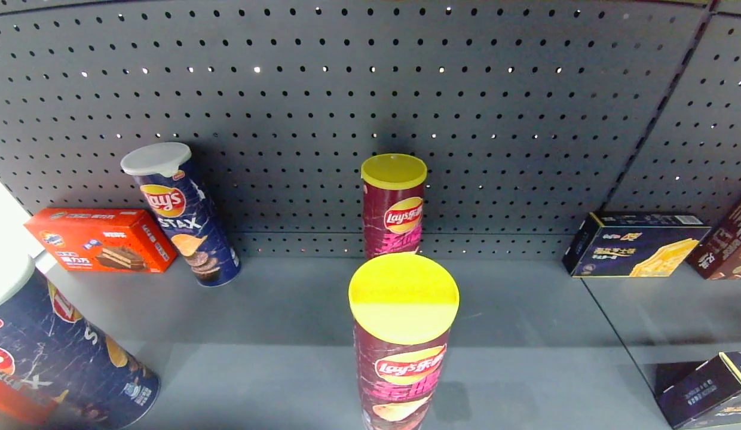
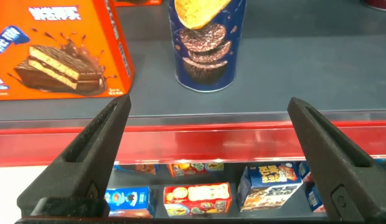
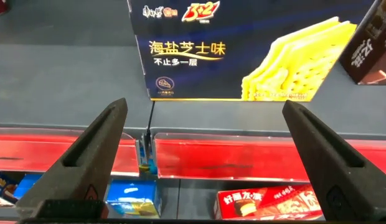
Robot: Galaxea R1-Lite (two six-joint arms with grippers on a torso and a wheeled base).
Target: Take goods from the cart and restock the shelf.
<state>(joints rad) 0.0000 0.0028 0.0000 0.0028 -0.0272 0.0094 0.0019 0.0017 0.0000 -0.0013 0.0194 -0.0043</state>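
**Spread, empty pincers facing a stocked shelf**

From the head: on the grey shelf [image 1: 275,310], two yellow-lidded cans in the middle, the front maroon can [image 1: 403,370] straight before the rear maroon can [image 1: 394,215], apart. To the left, a blue can [image 1: 188,227] just beside an orange box [image 1: 101,239] by the back panel. A second blue can [image 1: 54,370] at the near left. To the right, a navy cracker box [image 1: 639,245].

From the left wrist: left gripper [image 2: 210,106] spread wide, holding nothing, before the red shelf lip [image 2: 199,134]. Orange box and blue can beyond.

From the right wrist: right gripper [image 3: 205,104] likewise spread and empty, facing the navy cracker box.
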